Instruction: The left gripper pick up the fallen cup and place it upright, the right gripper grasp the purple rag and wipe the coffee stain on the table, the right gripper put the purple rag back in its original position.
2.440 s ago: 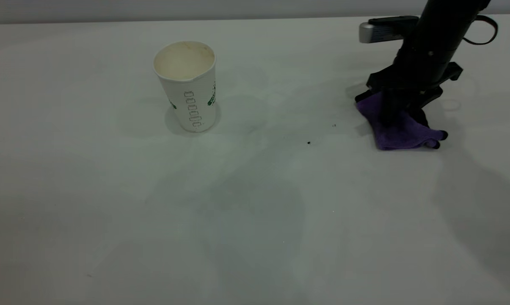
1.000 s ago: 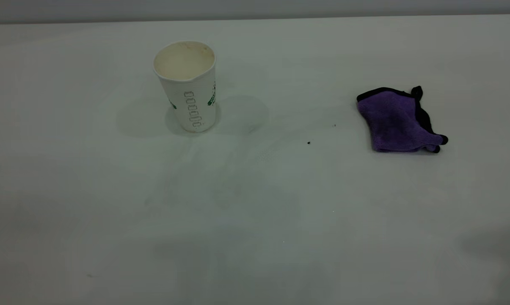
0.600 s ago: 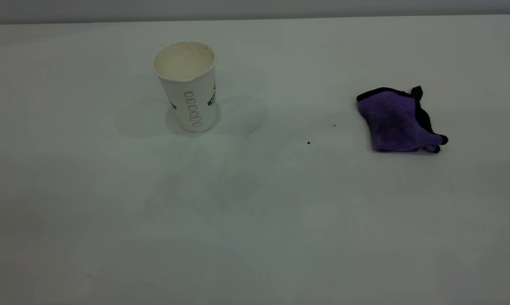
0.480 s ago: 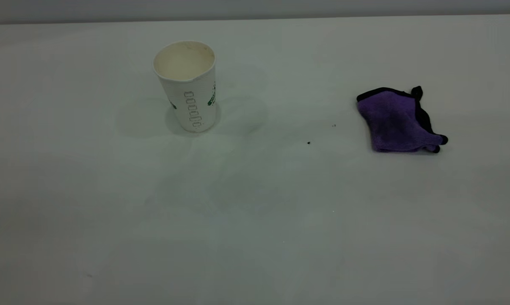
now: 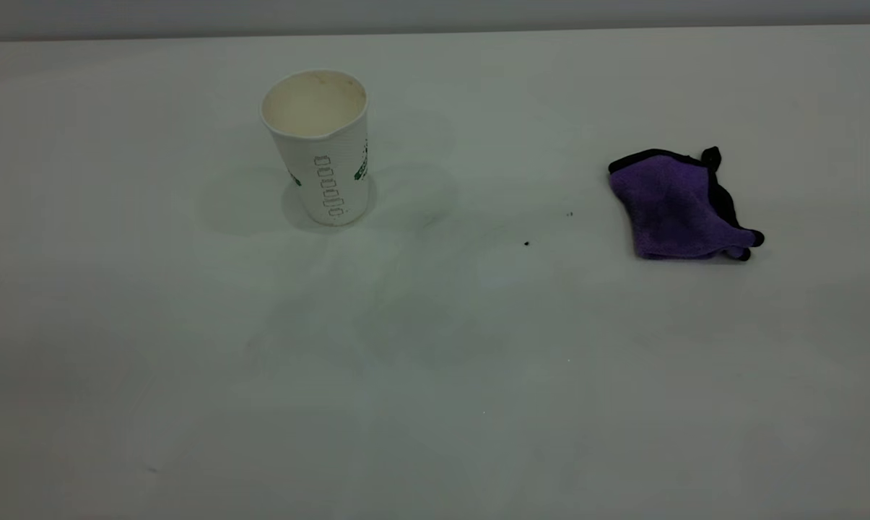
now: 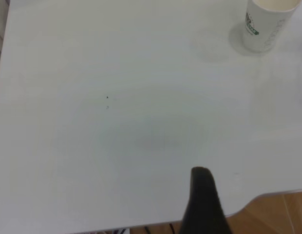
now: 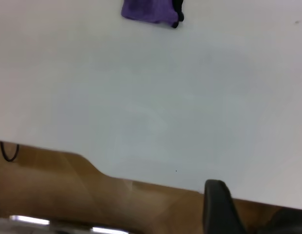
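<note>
The cup (image 5: 319, 144) stands upright on the table (image 5: 189, 404) at the back left, mouth up and cream inside; it also shows in the left wrist view (image 6: 265, 22). The purple rag (image 5: 676, 206) lies crumpled and free on the table at the right, and also shows in the right wrist view (image 7: 151, 10). No dark coffee stain shows; the table's middle has only faint dull smears. Neither gripper is in the exterior view. Only a black part of my left gripper (image 6: 203, 207) and of my right gripper (image 7: 219, 209) shows, each held high by the table's edge, far from cup and rag.
A few tiny dark specks (image 5: 526, 243) lie between the cup and the rag. The table's edge and a wooden floor (image 7: 68, 190) beyond it show in both wrist views.
The right gripper, which stood on the rag at first, has lifted off and left the exterior view. The rag stays where it was let go. The cup has not moved.
</note>
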Robot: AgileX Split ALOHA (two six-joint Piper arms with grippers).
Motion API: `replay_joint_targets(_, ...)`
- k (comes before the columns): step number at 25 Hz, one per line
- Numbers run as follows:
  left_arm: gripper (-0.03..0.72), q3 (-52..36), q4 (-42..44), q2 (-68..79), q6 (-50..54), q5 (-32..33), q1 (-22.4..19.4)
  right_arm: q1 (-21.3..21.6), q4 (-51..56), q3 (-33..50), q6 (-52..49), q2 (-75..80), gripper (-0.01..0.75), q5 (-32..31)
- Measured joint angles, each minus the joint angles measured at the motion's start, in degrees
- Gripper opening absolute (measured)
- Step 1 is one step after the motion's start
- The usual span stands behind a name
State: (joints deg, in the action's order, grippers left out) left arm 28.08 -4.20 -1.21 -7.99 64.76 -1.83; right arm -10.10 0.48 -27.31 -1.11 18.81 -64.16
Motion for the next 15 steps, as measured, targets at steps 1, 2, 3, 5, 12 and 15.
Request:
replay_joint_targets(1, 0.58, 0.0, 0.0, 0.0, 0.0, 0.0, 0.0, 1.3, 0.2, 0.0, 0.0, -1.1, 0.447, 0.0)
replay_joint_targets(2, 0.58, 0.0, 0.0, 0.0, 0.0, 0.0, 0.0, 2.6, 0.2, 0.0, 0.0, -2.6, 0.447, 0.0)
replay_joint_targets(3, 0.58, 0.0, 0.0, 0.0, 0.0, 0.0, 0.0, 3.4, 0.2, 0.0, 0.0, -4.0, 0.447, 0.0)
replay_joint_targets(5, 0.58, 0.0, 0.0, 0.0, 0.0, 0.0, 0.0, 4.5, 0.4, 0.0, 0.0, -7.8, 0.447, 0.0)
replay_joint_targets(12, 0.58, 0.0, 0.1, 0.0, 0.1, 0.0, 0.0, 4.6, 0.5, 0.0, 0.0, -18.2, 0.447, -0.2)
replay_joint_targets(15, 0.58, 0.0, 0.1, 0.0, 0.1, 0.0, 0.0, 4.6, 0.5, 0.0, 0.0, -19.8, 0.447, -0.5)
